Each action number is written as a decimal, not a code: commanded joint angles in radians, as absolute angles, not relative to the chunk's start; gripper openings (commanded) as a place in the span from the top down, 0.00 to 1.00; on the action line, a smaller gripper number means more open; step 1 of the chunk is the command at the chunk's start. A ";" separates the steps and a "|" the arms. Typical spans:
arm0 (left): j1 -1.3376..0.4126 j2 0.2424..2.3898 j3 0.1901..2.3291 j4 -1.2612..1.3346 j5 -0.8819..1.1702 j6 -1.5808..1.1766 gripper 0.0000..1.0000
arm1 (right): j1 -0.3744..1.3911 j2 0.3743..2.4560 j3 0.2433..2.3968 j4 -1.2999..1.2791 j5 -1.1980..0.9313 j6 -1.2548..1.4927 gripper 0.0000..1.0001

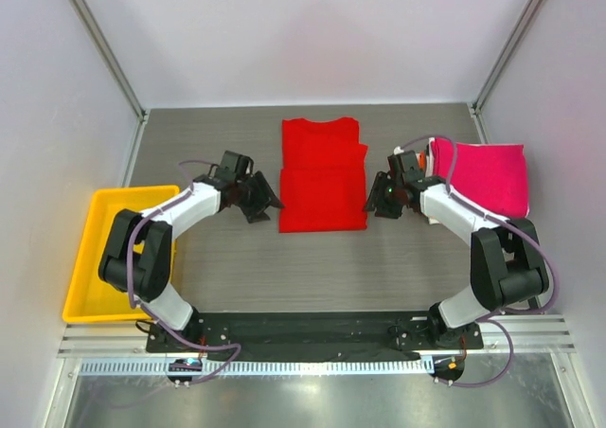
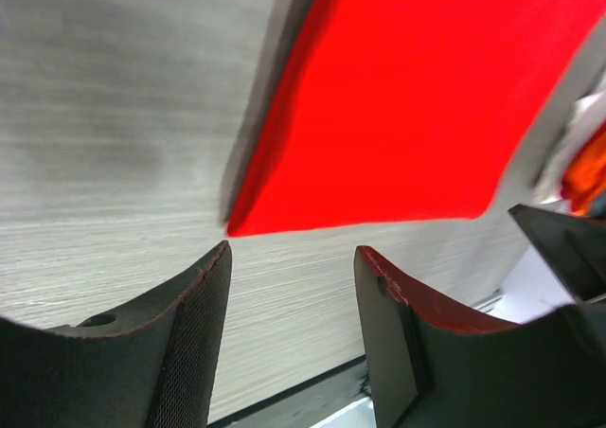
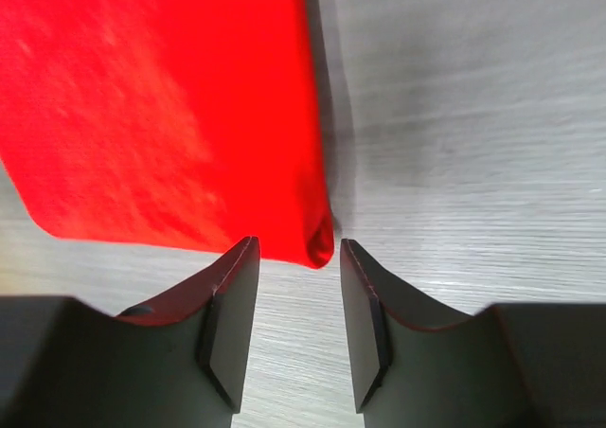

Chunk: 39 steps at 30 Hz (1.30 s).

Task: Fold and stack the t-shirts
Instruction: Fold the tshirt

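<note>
- The red t-shirt (image 1: 323, 174) lies flat in the middle of the table (image 1: 312, 267), nearer the far edge than the near one. Its sleeves are already turned in, so it reads as a long rectangle with the collar toward the far edge.
- A folded magenta-pink t-shirt (image 1: 488, 177) rests by the right edge, and the yellow tray (image 1: 80, 258) sits toward the near-left corner.
- The left gripper (image 1: 265, 201) hangs just beside the shirt's near-left corner with its jaws spread wide and nothing in them. In its wrist view the corner lies ahead of one finger (image 2: 204, 295), not centred in the gap.
- The right gripper (image 1: 376, 199) is at the near-right corner, parted and empty, and that corner sits neatly between its fingertips (image 3: 232, 286).
- The step in hand looks like pinching both near corners to carry the folded near edge over toward the collar — the next fold.
- To do it well, the left arm should shift so its corner is centred.
- Both grippers should go low enough to catch every layer and close together.
- They should then lift level and travel in parallel toward the far edge, without dragging the cloth underneath.
</note>
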State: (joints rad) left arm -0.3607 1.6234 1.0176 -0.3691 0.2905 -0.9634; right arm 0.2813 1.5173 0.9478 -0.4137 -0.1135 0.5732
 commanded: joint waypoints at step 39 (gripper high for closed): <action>-0.416 1.704 0.822 -0.115 0.253 -1.046 0.61 | 0.281 1.563 0.716 -0.144 -0.215 0.658 0.82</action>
State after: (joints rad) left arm -0.4107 1.6760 0.8421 -0.1711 0.2890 -1.0252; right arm 0.2802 1.5715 0.7334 -0.1429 -0.2306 0.6579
